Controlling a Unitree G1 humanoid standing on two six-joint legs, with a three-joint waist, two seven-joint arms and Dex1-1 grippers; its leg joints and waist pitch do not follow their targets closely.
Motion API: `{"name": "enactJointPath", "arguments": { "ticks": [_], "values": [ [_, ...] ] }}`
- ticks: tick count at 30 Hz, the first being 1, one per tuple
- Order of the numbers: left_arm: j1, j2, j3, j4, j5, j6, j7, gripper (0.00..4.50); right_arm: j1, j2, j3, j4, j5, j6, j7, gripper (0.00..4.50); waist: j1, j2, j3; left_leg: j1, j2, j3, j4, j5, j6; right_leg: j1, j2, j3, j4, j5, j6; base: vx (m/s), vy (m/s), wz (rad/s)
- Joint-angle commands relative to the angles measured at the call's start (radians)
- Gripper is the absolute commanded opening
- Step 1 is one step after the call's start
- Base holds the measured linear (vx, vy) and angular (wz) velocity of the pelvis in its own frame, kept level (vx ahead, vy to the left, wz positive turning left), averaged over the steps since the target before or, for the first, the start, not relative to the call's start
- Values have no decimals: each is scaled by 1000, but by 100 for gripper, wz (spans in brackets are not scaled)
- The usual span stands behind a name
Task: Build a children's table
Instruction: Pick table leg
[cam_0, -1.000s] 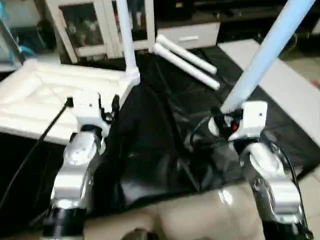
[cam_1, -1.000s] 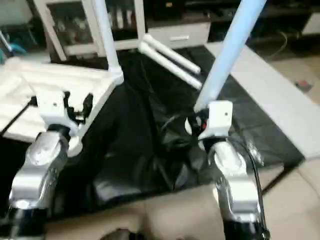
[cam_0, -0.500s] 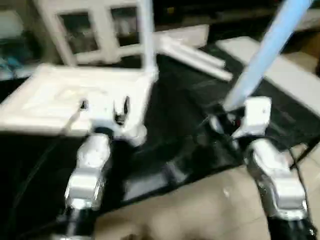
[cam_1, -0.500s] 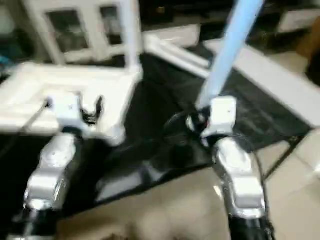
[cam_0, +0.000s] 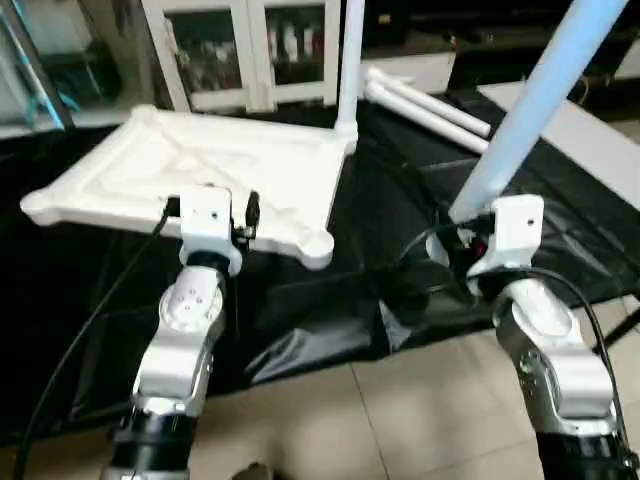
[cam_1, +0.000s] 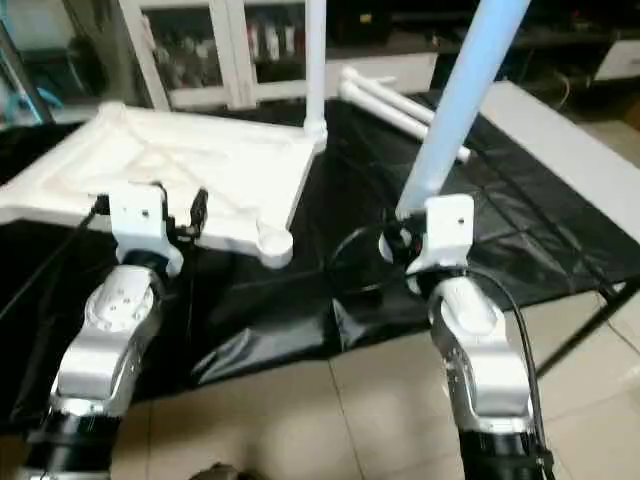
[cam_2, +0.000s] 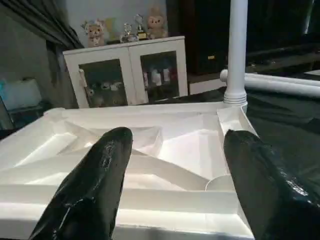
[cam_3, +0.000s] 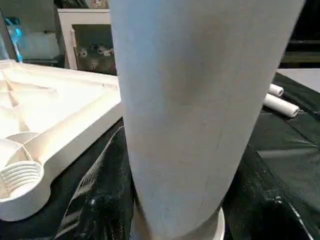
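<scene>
The white tabletop (cam_0: 220, 165) lies ribbed side up on the black-covered work table. One white leg (cam_0: 349, 60) stands upright in its far right corner socket. The near right corner socket (cam_0: 318, 244) is bare, with threads visible in the right wrist view (cam_3: 20, 175). Two more legs (cam_0: 425, 100) lie side by side at the back. My right gripper (cam_0: 462, 228) is shut on the base of a fourth leg (cam_0: 525, 110), which slants up and to the right. My left gripper (cam_2: 175, 165) is open just before the tabletop's near edge, holding nothing.
The black cover (cam_0: 400, 190) hangs in folds over the work table's front edge, with tiled floor (cam_0: 400, 420) below. A white cabinet with glass doors (cam_0: 250, 45) stands behind. A pale flat board (cam_0: 590, 135) lies at the right.
The whole picture has shifted as the head camera moved, so the tabletop and the floor show more fully. The right gripper still holds the leg; the left stays open.
</scene>
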Motion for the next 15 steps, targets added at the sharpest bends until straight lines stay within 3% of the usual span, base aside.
{"name": "enactJointPath", "arguments": {
  "ticks": [1, 2, 3, 4, 5, 6, 7, 8, 9, 10, 11, 12, 13, 14, 15],
  "values": [
    [-21, -3, 5, -12, -10, 2, -10, 335, -9, -1, -2, -2, -2, 4, -1, 188, -14, 9, -41, 63, 76, -48, -106, -639, -88, 19, -61, 41, -126, -399, -89, 0, 54, -4],
    [-24, -5, 3, -10, -13, -1, -14, 335, -7, -4, -1, -4, -6, 3, -4, 188, -17, 10, -37, 77, 75, -47, -107, -697, -87, 16, -57, 37, -134, -424, -88, 0, 54, -4],
    [-28, -7, 1, -9, -15, -1, -17, 335, -6, -6, -2, -5, -6, 4, -5, 188, -30, 10, -24, 105, 68, -45, -107, -799, -86, 15, -47, 20, -156, -508, -76, 15, 57, -1],
    [-33, -10, -1, -5, -14, -3, -19, 335, -5, -8, -2, -5, -8, 4, -4, 188, -33, 13, -20, 119, 67, -45, -109, -838, -85, 18, -43, 13, -163, -537, -69, 45, 60, -9],
    [-37, -11, -2, -3, -14, -5, -20, 335, -4, -12, -2, -6, -13, 3, -7, 188, -47, 19, -17, 125, 65, -49, -118, -856, -80, 39, -38, 4, -169, -521, -59, 45, 60, -9],
    [-39, -12, -2, 0, -15, -6, -21, 335, -4, -14, -3, -7, -18, 2, -8, 188, -52, 19, -17, 121, 66, -52, -125, -849, -73, 51, -36, 1, -167, -492, -54, 64, 63, -16],
    [-41, -14, -2, 2, -16, -7, -22, 335, -3, -12, -9, -7, -12, 4, -6, 188, -66, 27, -17, 122, 66, -57, -141, -850, -70, 69, -37, 0, -163, -432, -52, 80, 52, -14],
    [-42, -14, -3, 2, -17, -7, -22, 335, -2, -10, -13, -7, -6, 5, -4, 188, -70, 26, -17, 124, 64, -55, -141, -843, -66, 70, -40, 2, -166, -425, -58, 80, 52, -14],
    [-44, -15, -3, 5, -17, -7, -25, 335, -1, -11, -17, -9, -6, 4, -4, 188, -51, 17, -24, -13, 4, -49, -129, -632, 34, 187, -99, -8, -194, -519, -9, 92, 51, 17],
    [-47, -15, -3, 8, -17, -7, -28, 335, -1, -13, -20, -11, -9, 1, -6, 188, -55, -7, -32, -20, 6, -35, -54, -412, 126, 196, -178, -7, -243, -655, 0, 110, 68, 44],
    [-48, -15, -3, 10, -18, -7, -31, 335, -1, -15, -20, -12, -11, 1, -7, 188, -58, -6, -33, -27, 13, -33, -28, -332, 147, 205, -198, -16, -257, -688, -10, 110, 68, 44],
    [-50, -15, -4, 11, -19, -7, -32, 335, -1, -15, -21, -13, -11, 2, -7, 188, -62, 1, -34, -36, 18, -33, -19, -275, 159, 213, -200, -32, -262, -683, -20, 133, 72, 42],
    [-51, -15, -5, 13, -20, -6, -34, 335, -1, -17, -21, -14, -12, 1, -7, 188, -75, 29, -44, -22, 11, -48, -63, -179, 208, 223, -108, -102, -233, -473, -39, 186, 79, 50],
    [-51, -15, -5, 13, -21, -6, -35, 335, -1, -17, -21, -14, -13, 1, -7, 188, -90, 38, -45, 17, 2, -78, -82, -170, 250, 201, -48, -119, -203, -385, -40, 186, 79, 50],
    [-51, -17, -7, 14, -22, -5, -37, 335, 0, -19, -21, -15, -13, 0, -8, 188, -151, 65, -67, 200, 15, -212, -92, -74, 445, 72, 62, -120, -63, -264, -13, 261, 63, 65]
  ]
}}
